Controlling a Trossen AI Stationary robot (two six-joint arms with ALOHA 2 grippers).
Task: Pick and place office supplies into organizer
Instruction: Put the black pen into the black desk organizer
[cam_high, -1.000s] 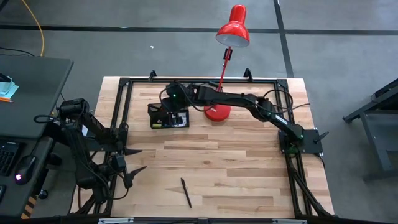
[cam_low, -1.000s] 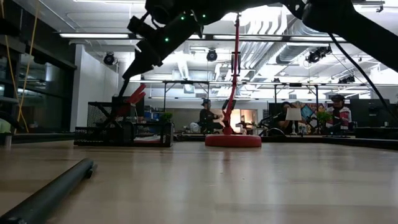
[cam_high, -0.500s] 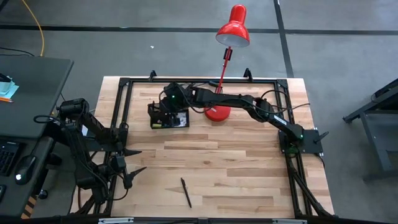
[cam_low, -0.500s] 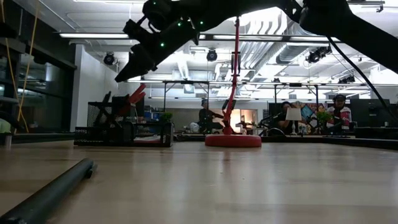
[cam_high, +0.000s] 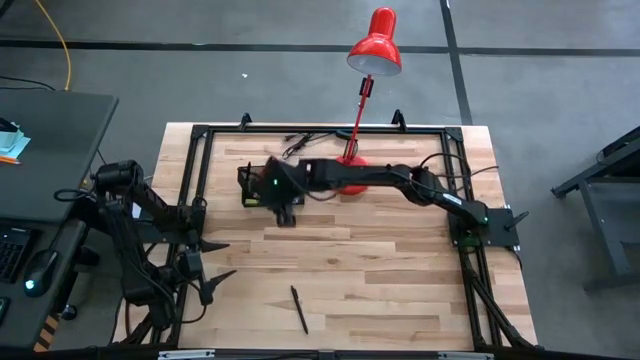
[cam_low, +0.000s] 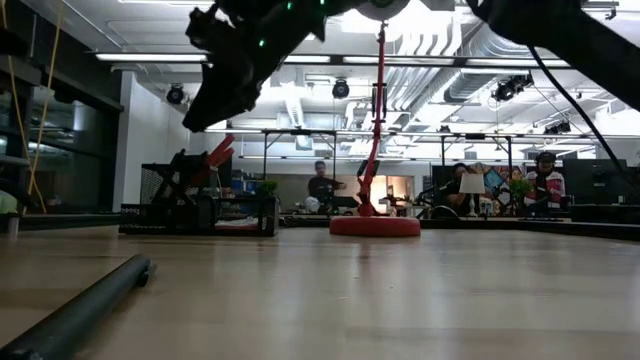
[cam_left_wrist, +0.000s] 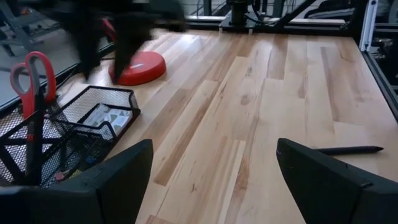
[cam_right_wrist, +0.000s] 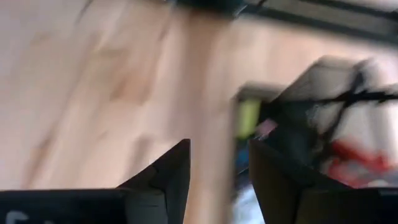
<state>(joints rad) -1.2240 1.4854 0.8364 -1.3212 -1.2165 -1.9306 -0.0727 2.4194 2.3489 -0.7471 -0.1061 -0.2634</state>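
While the right arm reaches across the far half of the table (cam_high: 400, 270), its right gripper (cam_high: 283, 208) hangs just over the near side of the organizer (cam_high: 262, 190), which sits toward the far left corner. In the right wrist view the two fingers (cam_right_wrist: 163, 180) stand slightly apart with nothing between them, so that gripper is released and empty, the organizer close ahead of it but blurred.

Count it up: one organizer, one pair of red-handled scissors (cam_left_wrist: 31, 74), one patterned packet (cam_left_wrist: 106, 118), one lamp, and one loose pen (cam_high: 299, 309).

The scissors stand upright in the caddy's taller cup section, red loops on top, and show in the low view too, poking above the mesh. The white-grey packet lies flat in the lower tray section. What else is in the mesh cup cannot be made out.

That single black pen lies alone near the front edge of the table, a little left of centre, well apart from the right gripper and from the organizer. It shows in the left wrist view as well.

The left gripper (cam_high: 205, 268) waits at the front left corner, fingers spread wide, holding nothing.

The red lamp's round base (cam_left_wrist: 138, 67) sits just beside the organizer, along the far edge.
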